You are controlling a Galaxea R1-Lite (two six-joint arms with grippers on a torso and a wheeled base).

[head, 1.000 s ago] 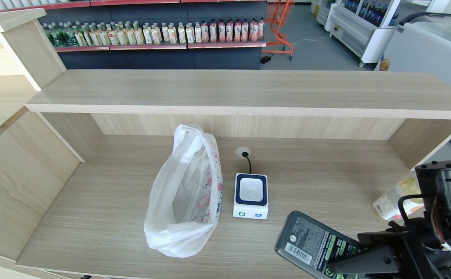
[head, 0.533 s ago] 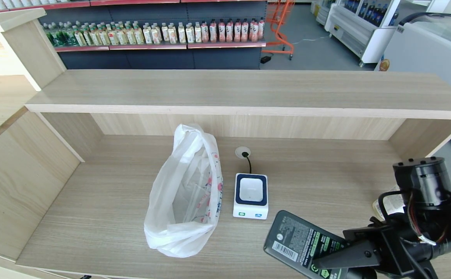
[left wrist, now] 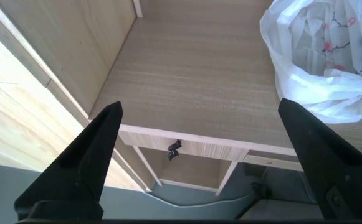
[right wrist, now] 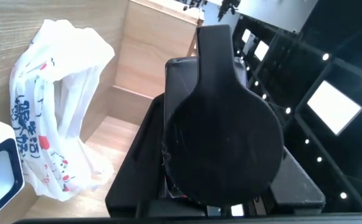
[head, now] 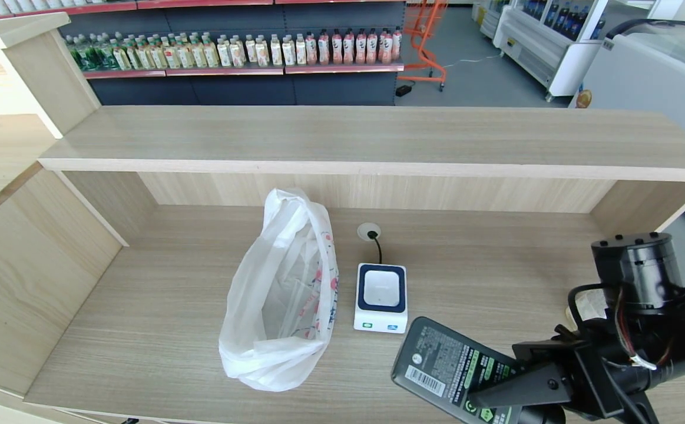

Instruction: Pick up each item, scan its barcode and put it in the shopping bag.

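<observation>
My right fingers (head: pixel 519 390), pinching the pack (head: pixel 445 368) barcode-up, have carried it left along the front edge of the counter (head: pixel 142 330) to just short of the scanner (head: pixel 381 297), so scanning should come next, while my left fingers (left wrist: pixel 87 155) hang spread off the front-left corner.

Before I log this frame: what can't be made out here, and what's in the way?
Pale item: head view, almost all of it behind the right arm; kind unclear.
Shopping bag: head view, its own folds hide whether anything lies at the bottom.
Dark package: head view, near end covered by the right tool and cut off by the lower edge.
</observation>
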